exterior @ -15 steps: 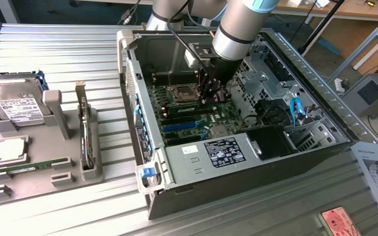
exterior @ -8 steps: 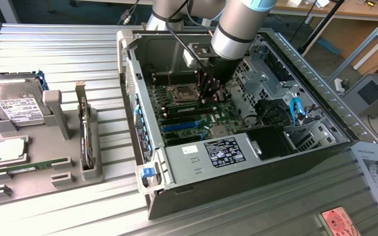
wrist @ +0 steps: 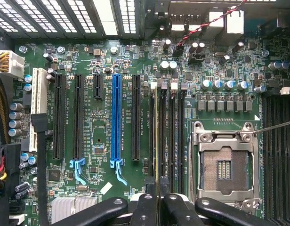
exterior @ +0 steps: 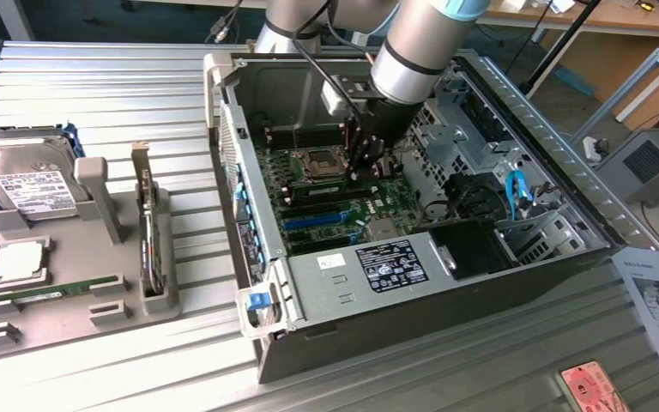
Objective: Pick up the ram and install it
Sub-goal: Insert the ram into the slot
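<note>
In the wrist view the ram (wrist: 157,136) shows edge-on as a thin pale-green strip. It stands over the leftmost of the black memory slots (wrist: 171,127), beside the empty processor socket (wrist: 225,165). My gripper (wrist: 157,194) is shut on its near end, with black fingers (wrist: 146,207) on either side. Whether the stick is seated in the slot I cannot tell. In the exterior view the gripper (exterior: 366,159) reaches down inside the open computer case (exterior: 341,275), just above the motherboard (exterior: 341,210) and next to the socket (exterior: 318,161).
A grey tray (exterior: 78,283) at the exterior view's left holds a hard drive (exterior: 27,184), a silver processor (exterior: 18,260), another green stick (exterior: 55,293) and an upright card (exterior: 147,223). Drive cages and cables (exterior: 479,189) crowd the case's right side. Expansion slots, one of them blue (wrist: 116,122), lie beside the memory slots.
</note>
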`<control>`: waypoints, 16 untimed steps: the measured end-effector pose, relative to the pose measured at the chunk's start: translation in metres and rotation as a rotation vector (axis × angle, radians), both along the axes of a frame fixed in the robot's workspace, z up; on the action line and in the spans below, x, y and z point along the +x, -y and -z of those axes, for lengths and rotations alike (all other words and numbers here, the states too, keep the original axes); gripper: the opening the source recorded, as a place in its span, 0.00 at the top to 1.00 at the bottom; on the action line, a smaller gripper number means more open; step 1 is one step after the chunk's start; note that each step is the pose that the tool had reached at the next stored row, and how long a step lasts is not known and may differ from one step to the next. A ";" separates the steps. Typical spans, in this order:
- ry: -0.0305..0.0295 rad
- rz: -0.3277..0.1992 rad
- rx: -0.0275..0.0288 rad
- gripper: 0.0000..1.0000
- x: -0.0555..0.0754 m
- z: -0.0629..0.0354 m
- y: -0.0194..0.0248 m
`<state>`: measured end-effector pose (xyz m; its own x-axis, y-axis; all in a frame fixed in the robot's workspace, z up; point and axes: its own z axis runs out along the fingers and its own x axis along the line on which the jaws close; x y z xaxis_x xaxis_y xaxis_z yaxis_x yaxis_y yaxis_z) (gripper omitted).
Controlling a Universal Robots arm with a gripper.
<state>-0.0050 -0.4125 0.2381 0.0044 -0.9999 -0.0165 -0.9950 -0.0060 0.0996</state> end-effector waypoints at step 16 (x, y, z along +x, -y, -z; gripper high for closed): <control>-0.0157 0.000 0.0000 0.88 0.002 -0.0018 0.0004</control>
